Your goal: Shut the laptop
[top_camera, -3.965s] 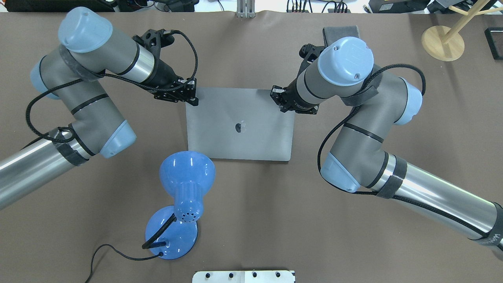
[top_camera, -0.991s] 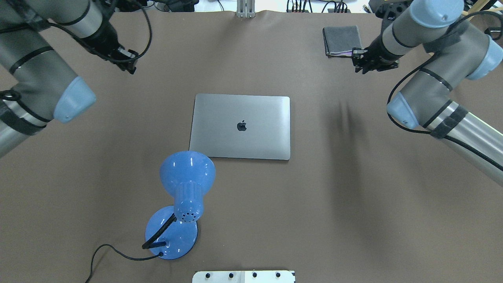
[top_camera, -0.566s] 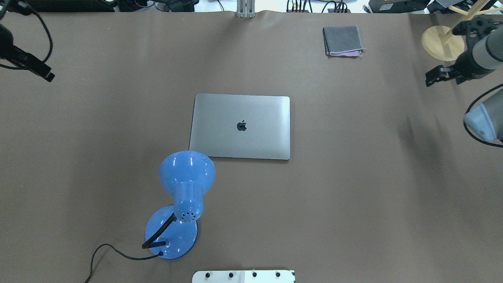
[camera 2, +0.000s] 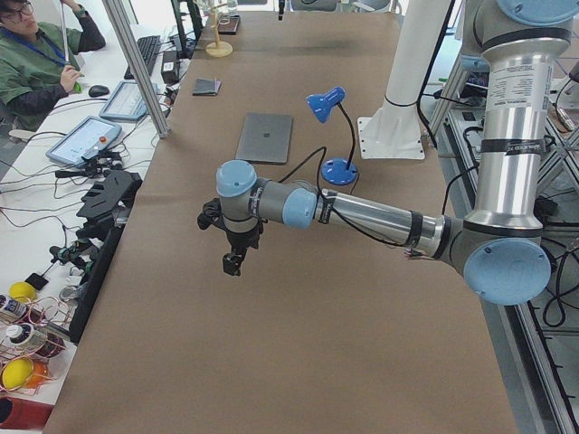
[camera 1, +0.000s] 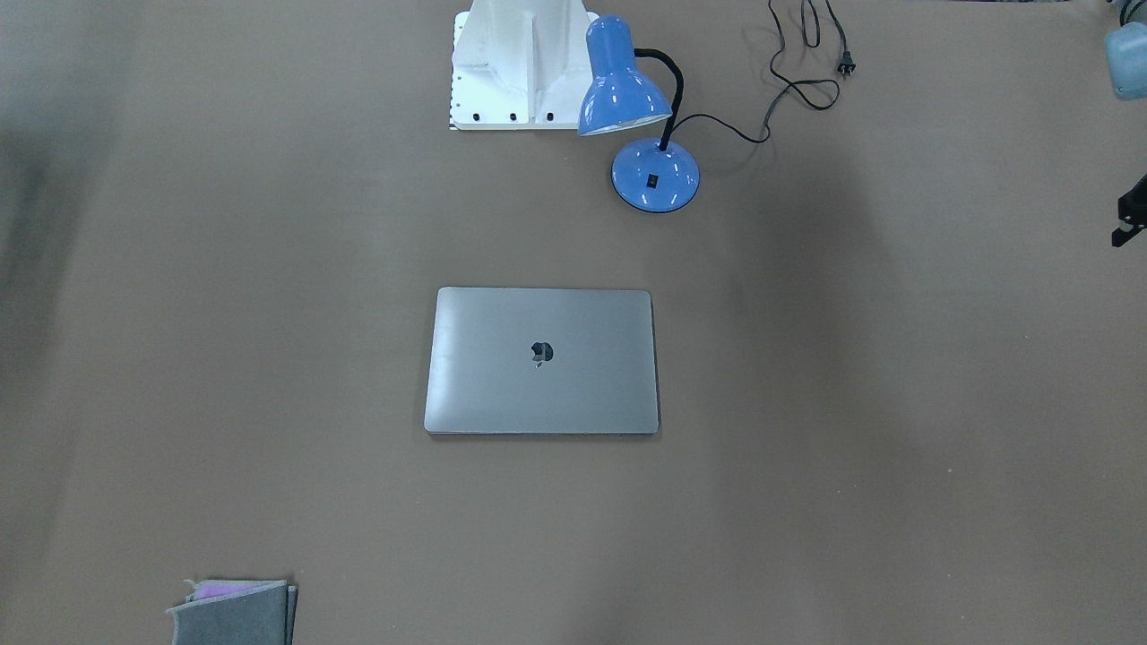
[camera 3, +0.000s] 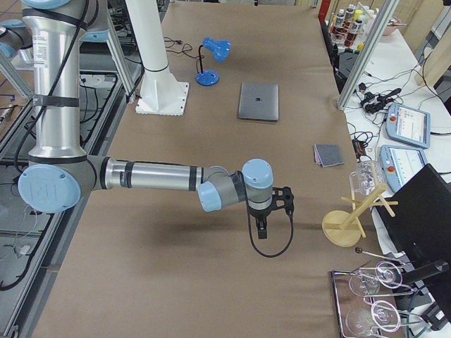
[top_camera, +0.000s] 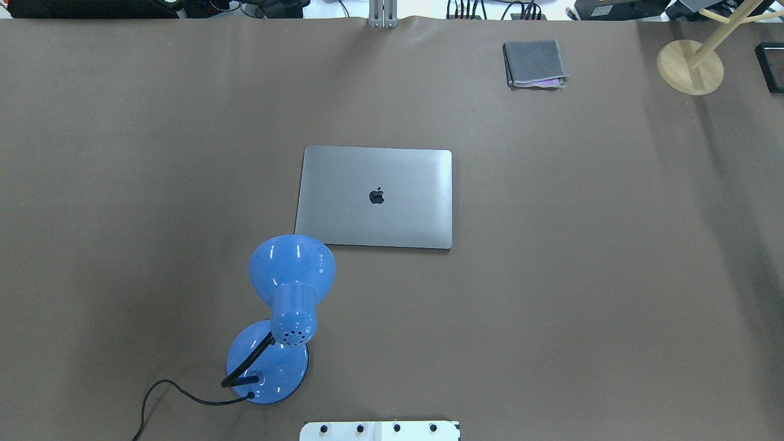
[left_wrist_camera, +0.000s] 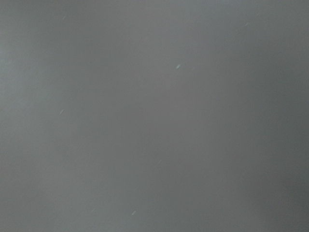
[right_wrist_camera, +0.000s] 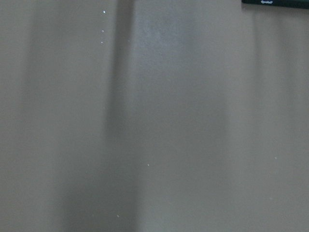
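Note:
The laptop [top_camera: 375, 196] lies shut and flat in the middle of the brown table, its grey lid with the dark apple logo facing up; it also shows in the front view [camera 1: 541, 360]. Neither gripper touches it. My left gripper [camera 2: 232, 262] hangs over bare table far to the laptop's left, with only a black sliver at the front view's right edge [camera 1: 1129, 219]. My right gripper [camera 3: 262, 229] hangs over bare table far to the laptop's right. I cannot tell whether either is open or shut. Both wrist views show only table surface, except for the edge of a dark object at the top right of the right one.
A blue desk lamp [top_camera: 291, 269] stands at the laptop's near left corner, its cord trailing towards the table edge. A folded grey cloth [top_camera: 534, 63] lies at the far right. A wooden stand [top_camera: 690, 66] is at the far right corner. The white robot base [camera 1: 515, 63] is at the near edge, to the lamp's right.
Both arms have drawn away from the laptop's far corners out to the sides and left the overhead view. The laptop has not moved in the last second.

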